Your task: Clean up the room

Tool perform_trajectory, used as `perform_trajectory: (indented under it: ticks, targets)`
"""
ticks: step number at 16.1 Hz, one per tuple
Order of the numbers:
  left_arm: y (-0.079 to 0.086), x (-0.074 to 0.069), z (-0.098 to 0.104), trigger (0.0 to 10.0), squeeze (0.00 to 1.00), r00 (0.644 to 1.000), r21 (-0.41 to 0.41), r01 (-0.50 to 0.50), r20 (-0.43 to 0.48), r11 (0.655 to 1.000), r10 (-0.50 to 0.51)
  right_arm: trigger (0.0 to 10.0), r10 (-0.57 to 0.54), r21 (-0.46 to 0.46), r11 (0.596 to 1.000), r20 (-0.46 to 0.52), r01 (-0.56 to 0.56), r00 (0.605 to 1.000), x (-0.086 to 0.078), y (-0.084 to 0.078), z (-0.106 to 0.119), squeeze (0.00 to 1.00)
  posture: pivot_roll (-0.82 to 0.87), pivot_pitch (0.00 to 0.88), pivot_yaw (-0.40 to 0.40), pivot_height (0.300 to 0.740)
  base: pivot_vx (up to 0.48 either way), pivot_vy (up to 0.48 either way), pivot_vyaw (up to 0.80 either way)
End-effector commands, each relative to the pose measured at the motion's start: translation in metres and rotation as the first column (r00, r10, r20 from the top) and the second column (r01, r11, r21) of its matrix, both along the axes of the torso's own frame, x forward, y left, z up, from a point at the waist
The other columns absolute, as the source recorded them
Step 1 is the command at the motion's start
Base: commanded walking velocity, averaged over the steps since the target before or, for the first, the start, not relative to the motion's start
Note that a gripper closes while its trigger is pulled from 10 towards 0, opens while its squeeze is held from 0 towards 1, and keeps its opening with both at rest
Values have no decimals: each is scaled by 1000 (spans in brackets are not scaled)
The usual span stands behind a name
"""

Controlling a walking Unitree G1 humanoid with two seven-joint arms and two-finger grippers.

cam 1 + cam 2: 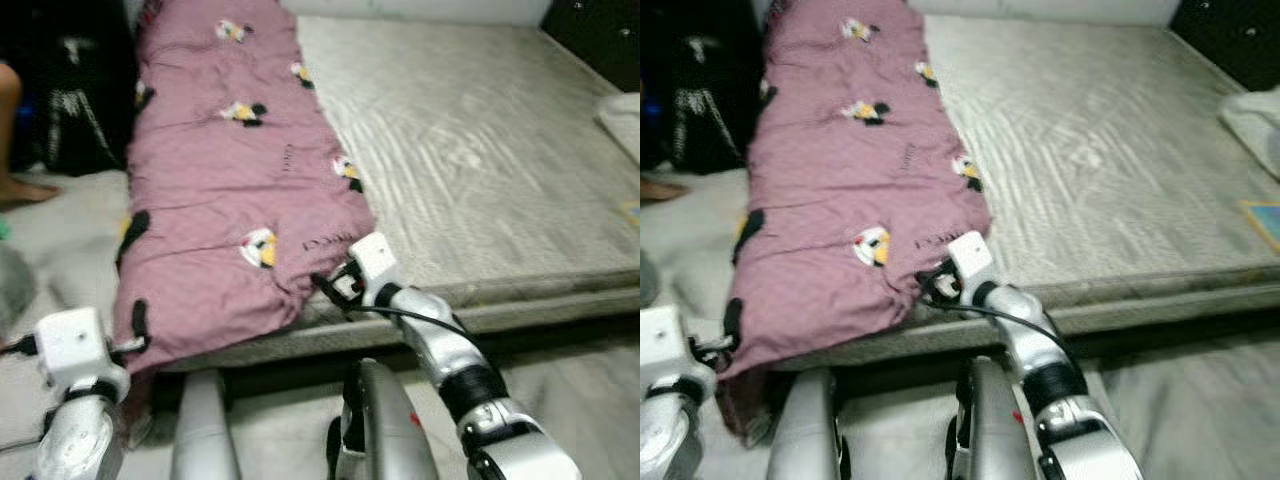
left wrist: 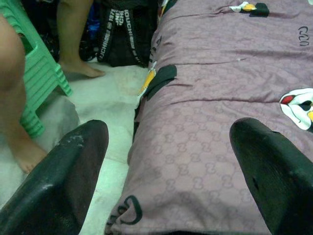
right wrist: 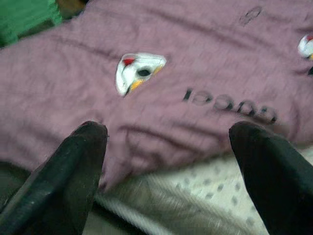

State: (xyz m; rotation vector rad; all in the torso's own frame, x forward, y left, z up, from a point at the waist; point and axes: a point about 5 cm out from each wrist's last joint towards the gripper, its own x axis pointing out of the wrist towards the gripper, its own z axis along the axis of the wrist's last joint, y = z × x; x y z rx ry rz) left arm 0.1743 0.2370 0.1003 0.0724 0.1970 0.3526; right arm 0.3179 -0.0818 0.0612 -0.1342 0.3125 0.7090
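Observation:
A mauve quilt [image 1: 225,170] with cartoon prints lies folded lengthwise along the left half of a bare grey mattress [image 1: 480,150]. Its near end droops over the mattress's front edge. My right gripper [image 1: 325,287] is at the quilt's near right corner, open, fingers [image 3: 73,166] wide apart over the quilt [image 3: 195,63] edge and holding nothing. My left gripper [image 1: 130,345] sits at the quilt's near left corner, open too; its fingers [image 2: 68,176] straddle the cloth [image 2: 205,147] without touching it.
A person's bare legs [image 2: 68,39] and a green plastic stool [image 2: 34,83] stand on the pale floor left of the bed. A black bag [image 1: 75,100] leans beside the quilt. White bedding [image 1: 620,115] lies at the mattress's far right edge.

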Motion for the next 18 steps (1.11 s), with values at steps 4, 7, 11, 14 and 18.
perform_trajectory:
  ticks: [4,7,11,14,18]
  targets:
    - [15,-31,7,10000,0,994,50,-103,-22,993,104,10000,53,10,999,4,-53,999,7,31,3,0,243,177,-123,575,0,0,0]
    - [13,-43,15,10000,0,994,57,-101,-29,993,103,10000,-11,116,993,5,10,1000,13,48,14,0,259,218,-104,575,0,0,0]
    - [7,-41,23,10000,0,998,72,-60,-24,996,61,10000,-36,249,968,-27,41,999,11,73,21,0,253,254,-72,575,0,0,0]
    - [2,-29,33,10000,0,1000,89,-18,7,996,17,10000,-135,276,948,-101,159,986,13,97,28,0,251,263,-65,575,0,0,0]
    - [-3,-25,31,10000,0,1000,75,0,6,997,-1,10000,-183,243,944,-181,224,966,12,106,26,0,240,262,-67,575,0,0,0]
